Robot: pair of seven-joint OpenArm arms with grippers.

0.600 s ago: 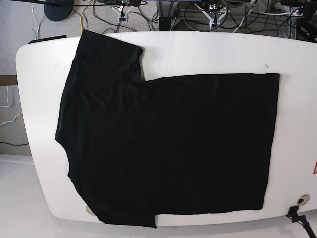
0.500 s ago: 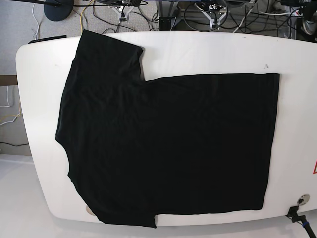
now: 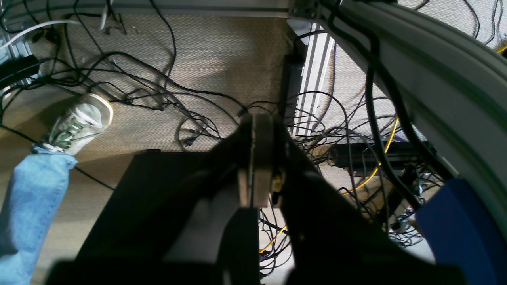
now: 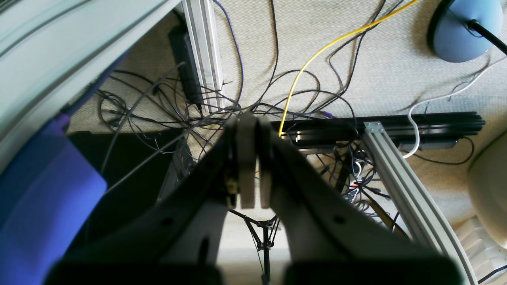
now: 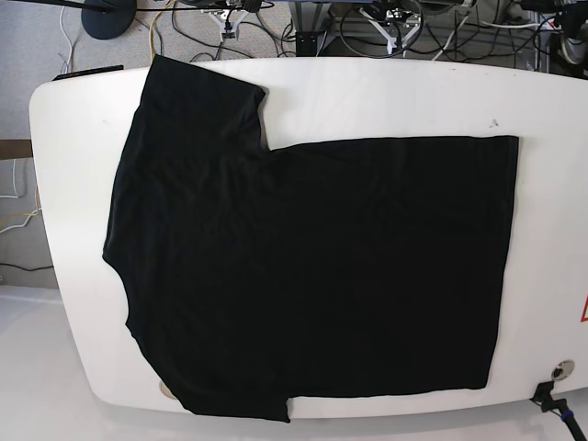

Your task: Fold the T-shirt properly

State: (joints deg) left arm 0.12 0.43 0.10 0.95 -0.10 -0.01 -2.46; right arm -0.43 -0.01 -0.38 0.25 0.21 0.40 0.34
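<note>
The T-shirt [image 5: 303, 266] lies spread flat on the white table [image 5: 386, 96] in the base view, plain black side up, sleeves toward the left and hem toward the right. The ends of both arms show at the top edge of the base view. In the left wrist view my left gripper [image 3: 257, 158] hangs over the floor, jaws pressed together with nothing between them. The right wrist view shows my right gripper [image 4: 249, 158] likewise shut and empty above cables and floor. The T-shirt does not appear in either wrist view.
Tangled cables [image 3: 158, 95] cover the carpet beyond the table. A person's leg in jeans with a white shoe [image 3: 79, 122] stands nearby. An aluminium frame rail [image 4: 400, 186] and a yellow cable [image 4: 317, 55] run under the right gripper.
</note>
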